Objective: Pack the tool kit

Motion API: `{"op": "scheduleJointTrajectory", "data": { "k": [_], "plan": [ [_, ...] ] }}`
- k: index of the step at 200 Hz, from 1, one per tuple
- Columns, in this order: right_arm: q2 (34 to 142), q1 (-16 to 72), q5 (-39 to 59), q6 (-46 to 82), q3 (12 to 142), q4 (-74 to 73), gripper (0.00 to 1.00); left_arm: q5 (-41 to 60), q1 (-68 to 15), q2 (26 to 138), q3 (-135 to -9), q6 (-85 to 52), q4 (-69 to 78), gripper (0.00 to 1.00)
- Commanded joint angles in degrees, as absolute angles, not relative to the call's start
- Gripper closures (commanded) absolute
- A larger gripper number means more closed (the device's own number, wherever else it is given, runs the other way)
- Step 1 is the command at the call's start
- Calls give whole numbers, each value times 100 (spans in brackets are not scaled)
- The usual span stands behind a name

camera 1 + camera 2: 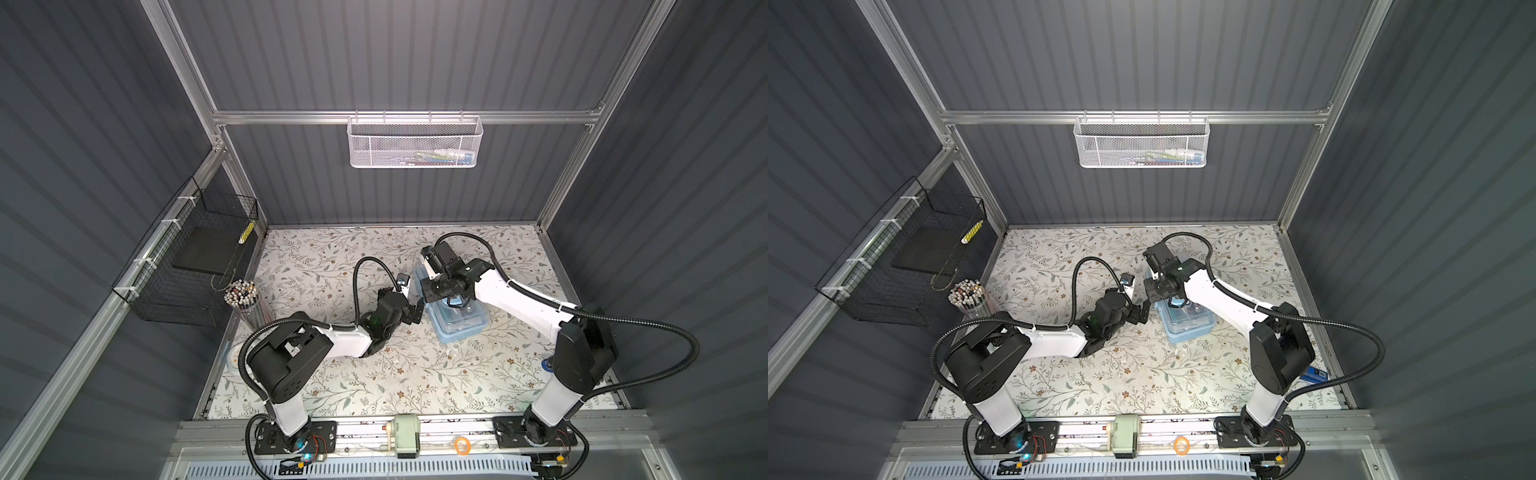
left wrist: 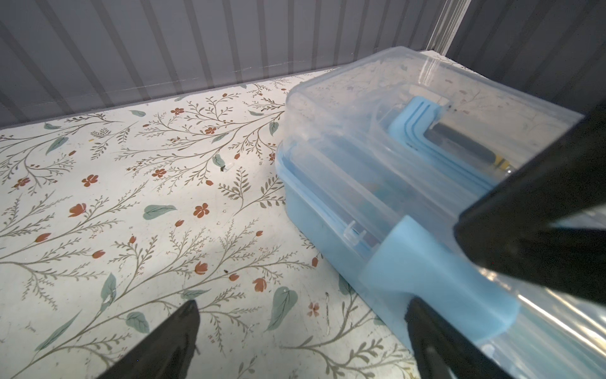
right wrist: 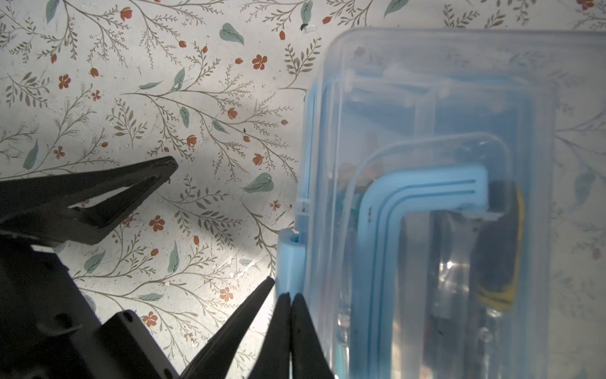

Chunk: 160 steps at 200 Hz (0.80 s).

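Closing step, seemingly: tool kit right of centre on the tabletop in both top views, lid down, right hand pressed together at its blue latch, left hand spread beside; next, likely pressing that latch home.

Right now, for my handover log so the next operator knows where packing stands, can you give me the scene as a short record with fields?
tool kit: sits on the floral table
clear lid: down over the box
handle: folded flat
contents: yellow-black tool seen through the lid
right gripper: fingers shut, tips at the blue latch
left gripper: fingers open, empty, beside the latch side
latch state: cannot tell whether snapped
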State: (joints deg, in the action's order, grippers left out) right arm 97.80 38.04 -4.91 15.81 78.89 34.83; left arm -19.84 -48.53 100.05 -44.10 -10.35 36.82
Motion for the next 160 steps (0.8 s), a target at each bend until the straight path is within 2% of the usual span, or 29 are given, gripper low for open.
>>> {"op": "scheduleJointTrajectory", "data": {
  "k": [1, 160],
  "plan": [
    [9843, 3842, -616, 1601, 8050, 3653, 93, -1916, -4827, 10125, -4540, -1156, 3703, 1],
    [10072, 3956, -889, 1617, 8220, 3878, 93, -1845, -4797, 10239, -4579, -1248, 3775, 1]
  ]
}}
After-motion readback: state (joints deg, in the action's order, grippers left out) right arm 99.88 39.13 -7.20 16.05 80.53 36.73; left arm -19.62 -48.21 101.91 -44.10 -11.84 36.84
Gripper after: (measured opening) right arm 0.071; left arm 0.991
